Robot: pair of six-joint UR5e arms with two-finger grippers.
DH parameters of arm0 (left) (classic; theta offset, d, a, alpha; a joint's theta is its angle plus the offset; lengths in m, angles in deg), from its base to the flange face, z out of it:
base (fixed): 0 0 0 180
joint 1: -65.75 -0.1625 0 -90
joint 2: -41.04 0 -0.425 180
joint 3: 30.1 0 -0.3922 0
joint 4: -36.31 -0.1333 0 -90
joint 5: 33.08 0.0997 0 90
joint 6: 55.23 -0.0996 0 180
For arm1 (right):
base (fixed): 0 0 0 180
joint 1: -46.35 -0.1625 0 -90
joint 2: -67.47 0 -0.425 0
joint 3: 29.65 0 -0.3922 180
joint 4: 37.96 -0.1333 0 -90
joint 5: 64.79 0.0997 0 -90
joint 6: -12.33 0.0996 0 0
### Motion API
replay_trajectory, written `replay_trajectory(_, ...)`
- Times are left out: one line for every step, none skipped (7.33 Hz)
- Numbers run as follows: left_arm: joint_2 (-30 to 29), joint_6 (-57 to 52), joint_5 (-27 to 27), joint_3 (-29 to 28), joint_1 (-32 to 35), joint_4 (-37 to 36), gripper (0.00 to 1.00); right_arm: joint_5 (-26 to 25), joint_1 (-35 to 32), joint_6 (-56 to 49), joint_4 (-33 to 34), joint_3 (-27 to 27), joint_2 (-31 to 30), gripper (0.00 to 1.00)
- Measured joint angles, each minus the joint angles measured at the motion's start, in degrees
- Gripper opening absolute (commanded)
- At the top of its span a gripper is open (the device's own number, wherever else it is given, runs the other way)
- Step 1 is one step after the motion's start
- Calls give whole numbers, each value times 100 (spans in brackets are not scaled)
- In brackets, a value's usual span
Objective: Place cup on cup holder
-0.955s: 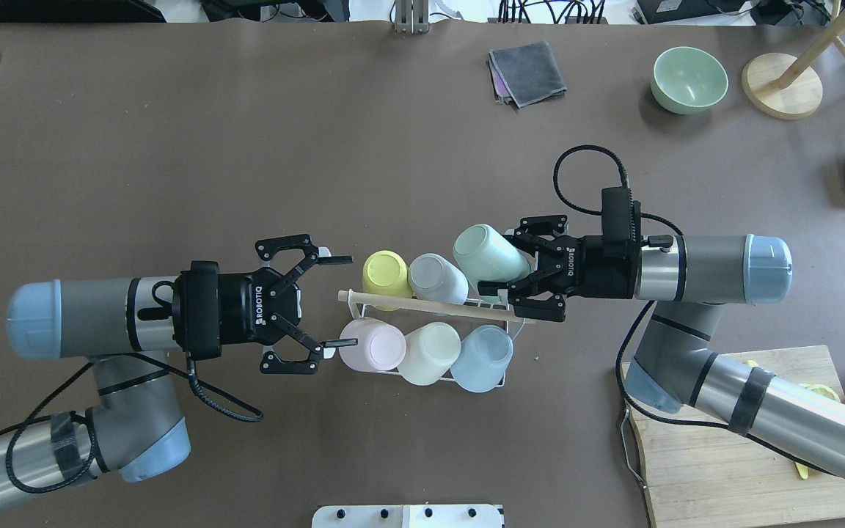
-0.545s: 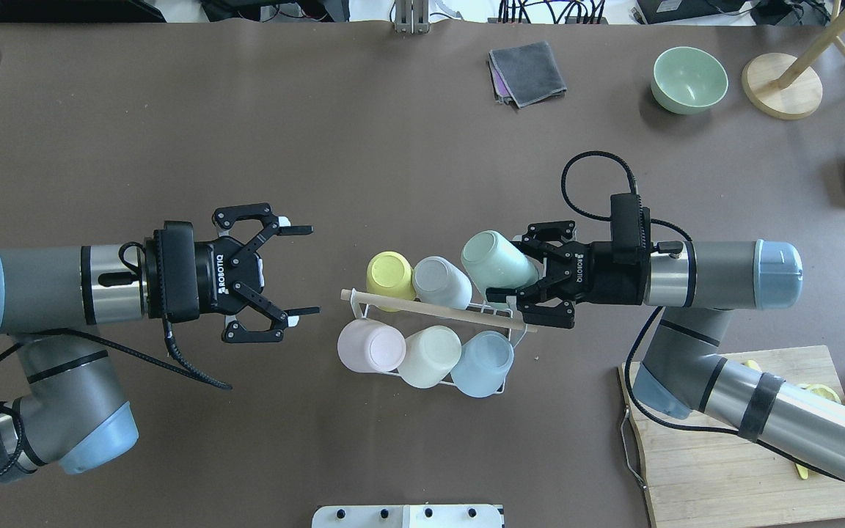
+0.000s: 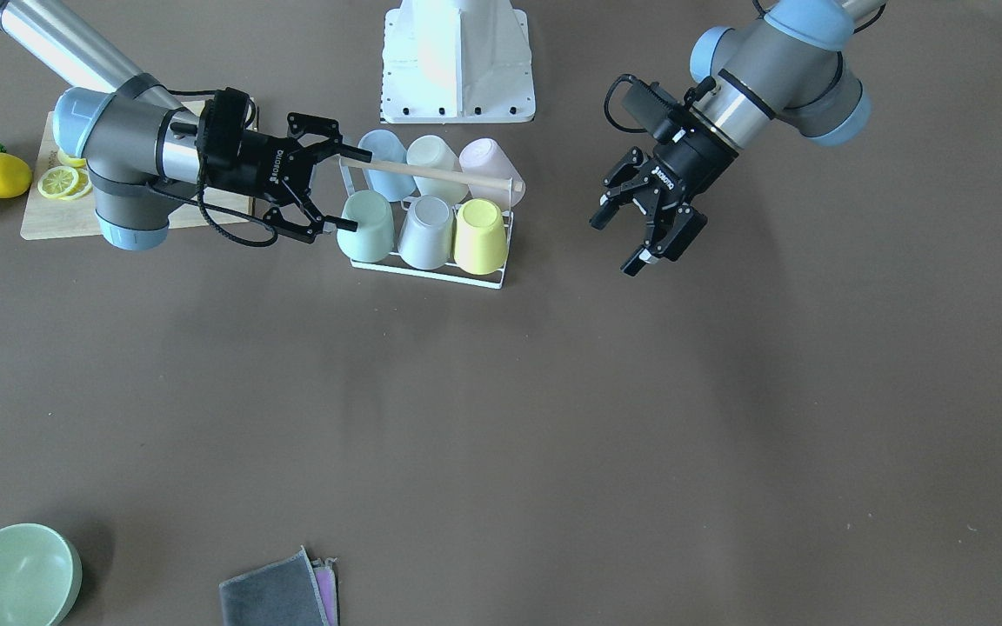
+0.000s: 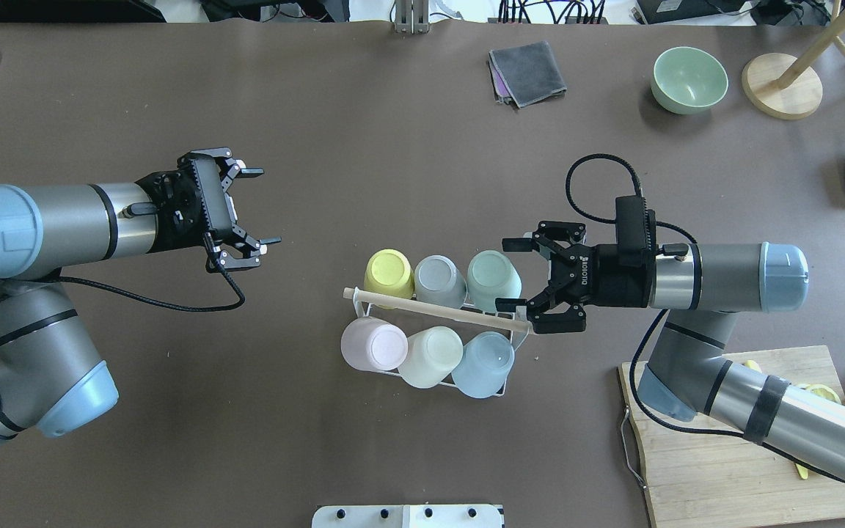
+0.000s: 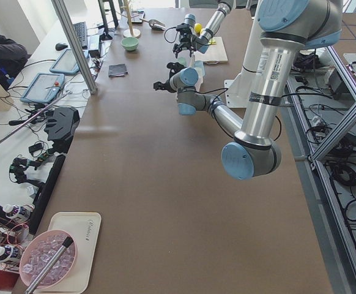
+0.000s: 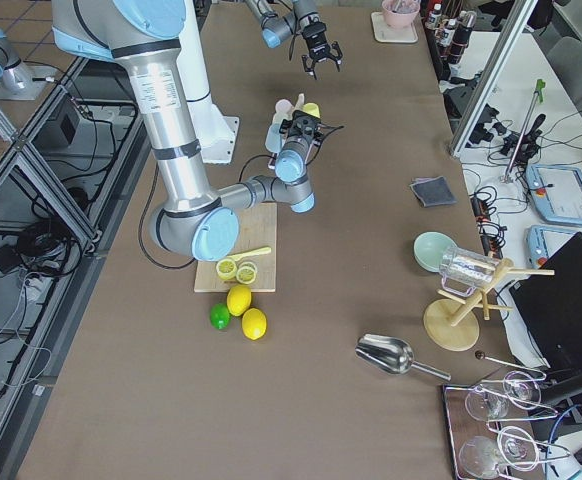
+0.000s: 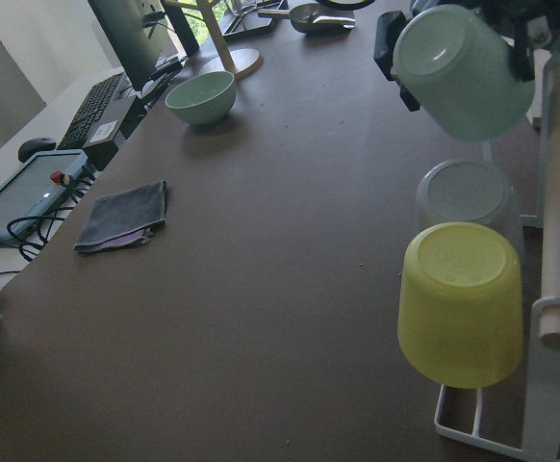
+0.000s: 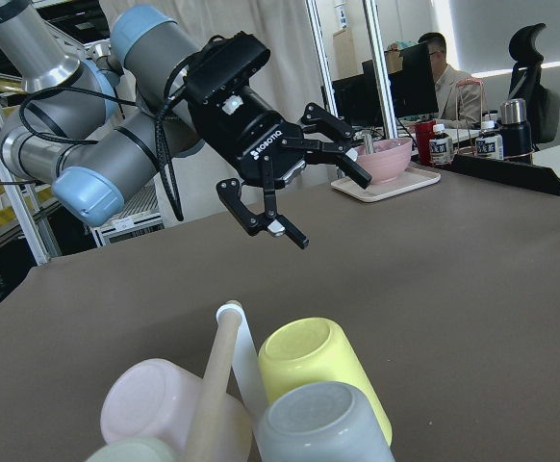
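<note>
Seen from across the surface [image 3: 501, 435], the cup holder [image 3: 431, 171] stands close to the robot-side edge, with broad bare brown room in front of it. The mint cup [image 3: 368, 228] sits base-up at the holder's end nearest the right gripper [image 3: 357, 191]. That gripper's jaws are spread wide, one fingertip at the cup's side and the other by the rod's end; whether either touches is hard to tell. The left gripper [image 3: 618, 243] hangs well apart on the holder's other side, jaws parted and empty. From overhead, six cups fill the holder in two rows of three, and the mint cup ends the row farther from the robot, lying unclamped between the right fingertips. A cutting board [image 4: 723, 455] lies partly under the right arm and is cut off at the frame's bottom edge. A green bowl [image 4: 689, 79] and a grey cloth [image 4: 527, 72] sit along the far edge. In both side views the grippers are too small to judge, and the nearer arm covers most of the holder. The left wrist view shows the mint cup at the upper right with a black fingertip beside it, and the frame edge crops the holder. The right wrist view shows the left gripper open over bare surface; the nearest cups are cut off below.
</note>
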Motion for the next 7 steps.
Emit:
replay_trajectory(-7, -130, 386, 58, 11, -631, 98, 12, -6, 6, 1, 72, -52, 100)
replay_trajectory(-13, -189, 860, 106, 5, -1309, 98, 99, -53, 12, 5, 189, -153, 100)
replay_trajectory(-44, -202, 1352, 146, 6, -2034, 98, 384, -226, 17, 42, 284, -283, 100)
replay_trajectory(-83, -192, 1750, 187, 18, -2765, 98, 895, -556, 26, 192, 321, -398, 100)
replay_trajectory(-88, -181, 1952, 234, 32, -3339, 98, 1538, -983, 31, 513, 320, -518, 100)
replay_trajectory(-71, -177, 2025, 264, 43, -3693, 98, 2120, -1443, 21, 980, 304, -676, 100)
replay_trajectory(-59, -158, 2004, 270, 52, -3873, 98, 2457, -1847, 4, 1513, 302, -835, 100)
